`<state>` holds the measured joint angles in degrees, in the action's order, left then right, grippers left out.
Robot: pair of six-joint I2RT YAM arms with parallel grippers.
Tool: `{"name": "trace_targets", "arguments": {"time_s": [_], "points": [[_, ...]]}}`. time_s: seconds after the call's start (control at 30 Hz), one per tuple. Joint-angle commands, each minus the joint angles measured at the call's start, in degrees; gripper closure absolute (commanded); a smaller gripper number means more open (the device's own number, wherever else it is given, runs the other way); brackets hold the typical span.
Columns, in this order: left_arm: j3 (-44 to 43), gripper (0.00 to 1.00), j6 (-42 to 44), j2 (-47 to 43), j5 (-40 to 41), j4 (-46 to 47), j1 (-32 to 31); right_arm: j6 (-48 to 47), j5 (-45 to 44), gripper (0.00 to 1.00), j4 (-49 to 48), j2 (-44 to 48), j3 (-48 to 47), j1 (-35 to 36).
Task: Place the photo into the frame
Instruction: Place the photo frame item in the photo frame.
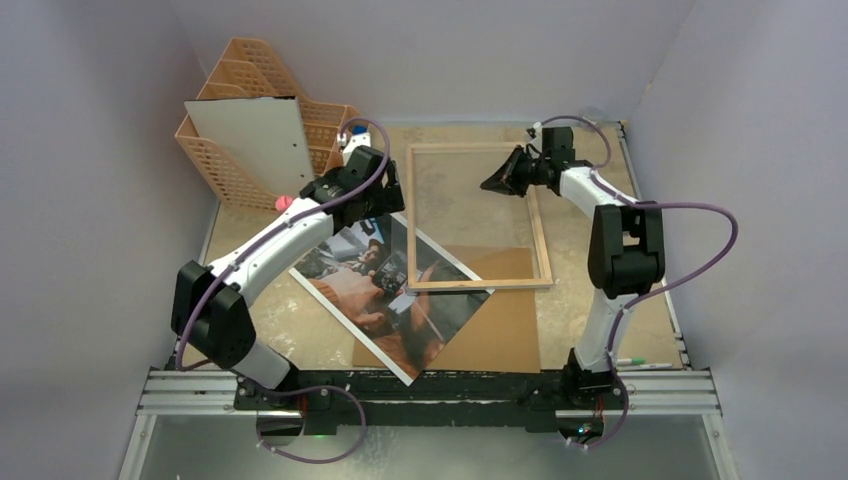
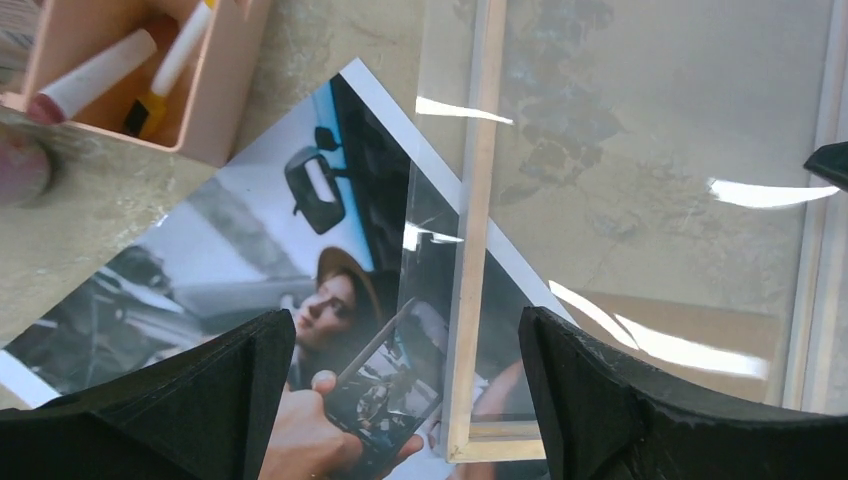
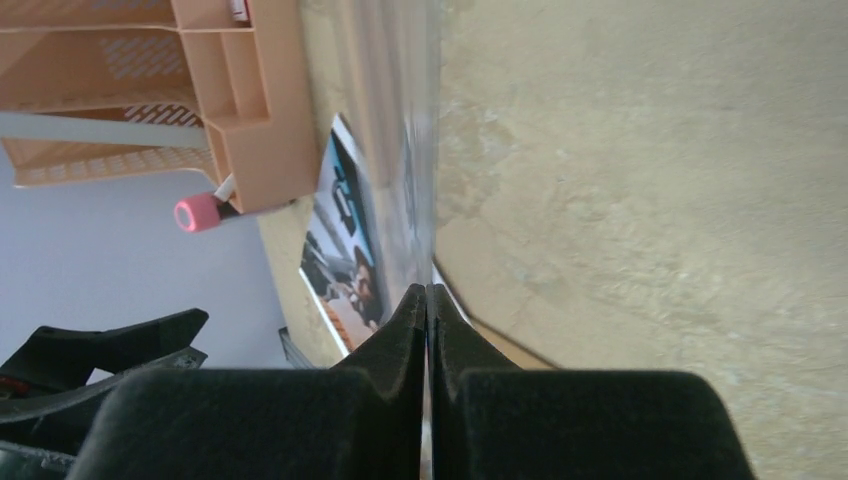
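The large glossy dark-toned photo (image 2: 250, 250) is lying directly beneath the wide-spread left gripper (image 2: 405, 320), its edge tucked under the white-bordered wooden frame (image 2: 475, 200). The right gripper (image 3: 427, 292) is hovering clenched above the frame.

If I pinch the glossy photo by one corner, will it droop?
Likely droops: the large glossy dark photo print looks sheet-thin. Its sheen hints it's slippery. The white-bordered wooden frame overlapping its corner may pin it.

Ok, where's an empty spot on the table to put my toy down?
Bare table lies right of the frame and brown board, and near left between the photo and left arm. It's crowded back left, where the organiser, left gripper and photo bunch up.
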<state>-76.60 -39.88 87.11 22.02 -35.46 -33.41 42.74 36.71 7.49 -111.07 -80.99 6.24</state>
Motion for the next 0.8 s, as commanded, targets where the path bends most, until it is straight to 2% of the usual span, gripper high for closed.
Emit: {"name": "trace_targets", "arguments": {"time_s": [0.0, 0.23, 0.5, 0.77], "points": [[0.85, 0.14, -2.12, 3.18, -8.09, 5.08, 2.94, -6.95, 3.17, 1.00, 0.70, -1.75, -1.04, -0.94], [-3.89, 0.19, -1.25, 13.24, -21.15, 8.13, 9.43, -11.19, -0.70, 1.00, 4.02, -2.63, -3.47, -1.23], [-7.03, 0.24, 0.60, 21.49, -26.33, 10.69, 11.33, -14.98, -3.06, 1.00, 5.48, -1.10, -0.63, -2.24], [-7.47, 0.28, 2.32, 24.64, -30.43, 13.67, 12.22, -17.70, -3.85, 1.00, 5.17, 0.31, 0.40, -3.81]]}}
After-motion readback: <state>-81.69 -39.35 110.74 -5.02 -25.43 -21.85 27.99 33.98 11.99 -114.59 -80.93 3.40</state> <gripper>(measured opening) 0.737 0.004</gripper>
